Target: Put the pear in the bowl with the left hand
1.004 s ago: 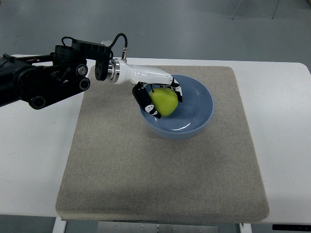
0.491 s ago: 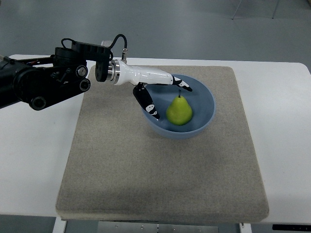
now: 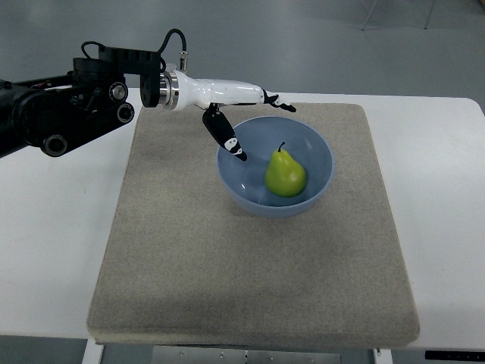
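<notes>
Pear, green and shiny [image 3: 286, 174], sits in the round blue bowl [image 3: 321, 149] on the tan mat [image 3: 189, 250]. Left robot hand [image 3: 241, 114] hovers beside the bowl's rim, fingers spread, holding nothing.

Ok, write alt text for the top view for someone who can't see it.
A green pear sits upright inside a blue bowl on a beige mat covering a white table. The robot's left hand hangs open above the bowl's left rim, holding nothing.
</notes>
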`<state>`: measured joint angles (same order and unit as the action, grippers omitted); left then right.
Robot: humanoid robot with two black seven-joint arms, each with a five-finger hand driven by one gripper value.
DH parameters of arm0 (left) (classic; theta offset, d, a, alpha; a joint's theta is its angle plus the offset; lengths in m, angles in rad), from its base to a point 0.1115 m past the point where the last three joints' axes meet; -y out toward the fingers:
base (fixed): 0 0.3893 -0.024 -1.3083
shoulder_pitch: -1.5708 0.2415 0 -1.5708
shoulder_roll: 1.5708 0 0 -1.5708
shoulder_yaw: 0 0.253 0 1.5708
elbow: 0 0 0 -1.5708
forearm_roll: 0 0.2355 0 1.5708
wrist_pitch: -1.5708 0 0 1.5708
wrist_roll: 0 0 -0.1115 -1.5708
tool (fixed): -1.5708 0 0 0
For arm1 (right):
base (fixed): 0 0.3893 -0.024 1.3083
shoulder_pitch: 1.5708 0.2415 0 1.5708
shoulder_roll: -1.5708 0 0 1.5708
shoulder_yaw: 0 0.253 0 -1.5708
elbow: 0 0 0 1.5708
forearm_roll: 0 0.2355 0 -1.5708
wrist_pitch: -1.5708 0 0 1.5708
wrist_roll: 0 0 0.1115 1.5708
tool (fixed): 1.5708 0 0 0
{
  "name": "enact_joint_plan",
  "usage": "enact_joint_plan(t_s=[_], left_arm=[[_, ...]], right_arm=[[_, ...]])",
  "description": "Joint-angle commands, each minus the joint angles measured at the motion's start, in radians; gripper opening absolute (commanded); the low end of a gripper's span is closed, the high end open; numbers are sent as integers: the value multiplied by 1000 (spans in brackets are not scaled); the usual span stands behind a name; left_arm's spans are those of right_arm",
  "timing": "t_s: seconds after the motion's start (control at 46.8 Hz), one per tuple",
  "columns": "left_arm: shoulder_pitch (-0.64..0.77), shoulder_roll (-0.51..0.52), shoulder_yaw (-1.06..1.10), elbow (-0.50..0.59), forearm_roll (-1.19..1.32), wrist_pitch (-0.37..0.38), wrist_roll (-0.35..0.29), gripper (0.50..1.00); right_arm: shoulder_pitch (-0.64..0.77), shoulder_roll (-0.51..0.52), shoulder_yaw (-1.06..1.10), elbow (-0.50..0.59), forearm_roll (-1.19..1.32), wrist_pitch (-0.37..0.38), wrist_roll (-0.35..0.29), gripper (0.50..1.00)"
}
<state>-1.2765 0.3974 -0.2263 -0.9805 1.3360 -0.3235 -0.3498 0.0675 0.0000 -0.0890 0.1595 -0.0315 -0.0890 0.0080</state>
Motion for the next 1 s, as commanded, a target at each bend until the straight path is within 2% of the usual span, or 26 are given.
enact_joint_plan(t_s=[0.0, 0.214, 0.512, 0.705, 0.982], left_arm=[[0, 6, -19, 46, -1, 0, 0, 962], [8, 6, -59, 200, -41, 21, 0, 962], [9, 3, -58, 361, -150, 104, 0, 962], [43, -5, -50, 506, -310, 184, 0, 962], [83, -44, -51, 644, -535, 195, 2, 962]], right_arm=[[0, 0, 0, 0, 1, 0, 1, 924], [0, 0, 0, 0, 1, 0, 0, 924], [0, 0, 0, 0, 1, 0, 0, 924], [0, 0, 0, 0, 1, 0, 0, 926], [0, 0, 0, 0, 1, 0, 0, 924]])
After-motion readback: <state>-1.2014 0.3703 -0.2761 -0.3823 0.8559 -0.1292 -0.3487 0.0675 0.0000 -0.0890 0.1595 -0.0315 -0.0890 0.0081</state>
